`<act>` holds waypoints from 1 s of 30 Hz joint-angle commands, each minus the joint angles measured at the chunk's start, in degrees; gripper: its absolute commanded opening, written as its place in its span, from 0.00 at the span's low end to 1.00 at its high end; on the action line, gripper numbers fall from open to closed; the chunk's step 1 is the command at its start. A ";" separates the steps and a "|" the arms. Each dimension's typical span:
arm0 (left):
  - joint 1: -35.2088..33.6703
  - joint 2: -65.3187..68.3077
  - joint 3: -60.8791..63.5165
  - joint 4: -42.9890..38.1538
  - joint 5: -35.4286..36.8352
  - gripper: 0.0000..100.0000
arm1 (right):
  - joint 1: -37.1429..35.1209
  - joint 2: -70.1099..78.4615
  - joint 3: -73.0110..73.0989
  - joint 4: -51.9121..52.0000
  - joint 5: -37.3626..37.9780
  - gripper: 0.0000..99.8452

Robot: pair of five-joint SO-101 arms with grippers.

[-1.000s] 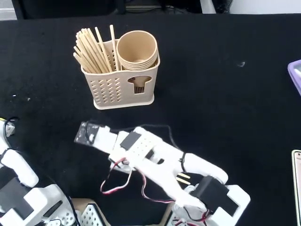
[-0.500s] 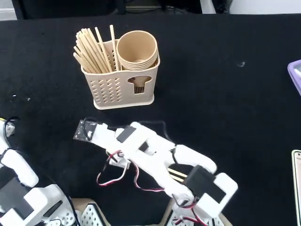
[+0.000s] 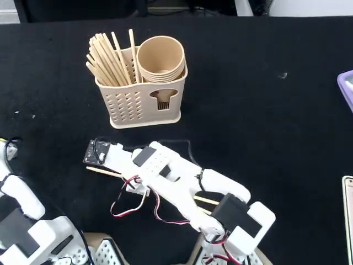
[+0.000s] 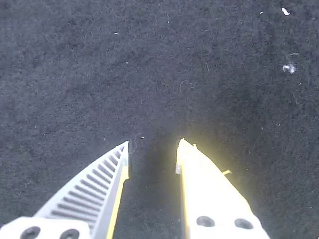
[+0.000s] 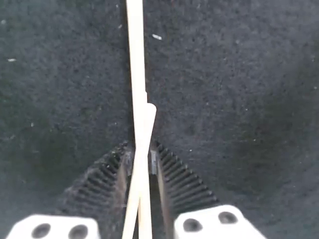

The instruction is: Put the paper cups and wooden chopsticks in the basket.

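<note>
In my right wrist view the right gripper (image 5: 141, 149) is clamped tight on a pair of wooden chopsticks (image 5: 135, 74) lying along the black table (image 5: 239, 74). The high view adds the basket (image 3: 140, 105) farther back, with stacked paper cups (image 3: 161, 55) and a bundle of sticks (image 3: 107, 58) inside. The left gripper (image 4: 152, 147) stands parted with nothing between its jaws, and since a second ago the right arm (image 3: 165, 168) has shifted toward the left arm's side, so a stick end now pokes out beside its head.
</note>
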 commanded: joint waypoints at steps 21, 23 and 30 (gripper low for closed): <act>0.22 -1.93 -2.24 2.37 0.18 0.16 | 13.54 -32.22 -6.55 4.13 0.70 0.01; 0.40 -1.93 -2.07 2.46 0.18 0.16 | 13.01 -32.22 -10.24 4.13 0.62 0.01; 1.01 -1.32 -1.80 2.55 0.18 0.16 | 8.26 -32.04 -24.57 3.69 -0.79 0.01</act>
